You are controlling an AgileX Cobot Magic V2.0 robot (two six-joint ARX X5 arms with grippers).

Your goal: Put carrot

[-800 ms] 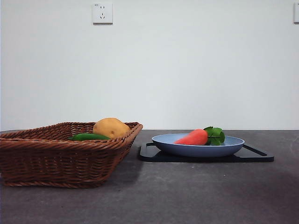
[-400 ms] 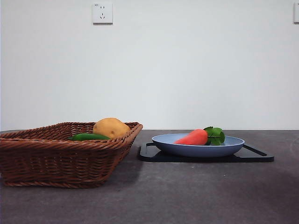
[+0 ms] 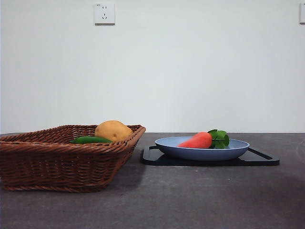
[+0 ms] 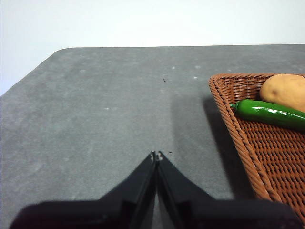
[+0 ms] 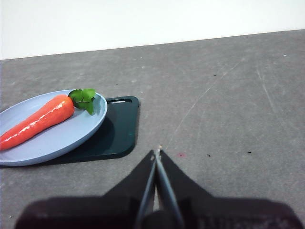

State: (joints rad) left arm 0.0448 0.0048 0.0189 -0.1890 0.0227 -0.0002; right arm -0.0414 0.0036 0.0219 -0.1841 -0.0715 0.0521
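Right gripper [image 5: 157, 153]: jaws pressed together, tips meeting, holding nothing, poised over bare table [image 5: 228, 109] just beside the dark tray [image 5: 116, 136]. Left gripper [image 4: 156, 155]: jaws likewise closed tip to tip and empty, over open tabletop near the outer wall of the wicker basket [image 4: 238, 138]. Neither arm shows in the front view.

Carrot [image 3: 196, 140]: lies on its side in the blue plate [image 3: 202, 152], green leaves [image 3: 219, 138] at the thick end, tapered end pointing toward the basket side. In the right wrist view the carrot [image 5: 38, 121] runs diagonally across the plate [image 5: 52, 143], leaves [image 5: 84, 98] close to the rim.

Plate sits on the black tray [image 3: 262, 160], which is flat on the grey table [image 3: 190, 200].

Basket [image 3: 62, 164] stands apart from the tray, to one side. Inside: a yellow-brown potato [image 3: 113, 130] and a slim dark green vegetable [image 3: 90, 140], touching each other near one corner; both also visible from the left wrist, potato [image 4: 285, 90], green vegetable [image 4: 269, 113].

White wall socket [image 3: 104, 13] on the wall behind.
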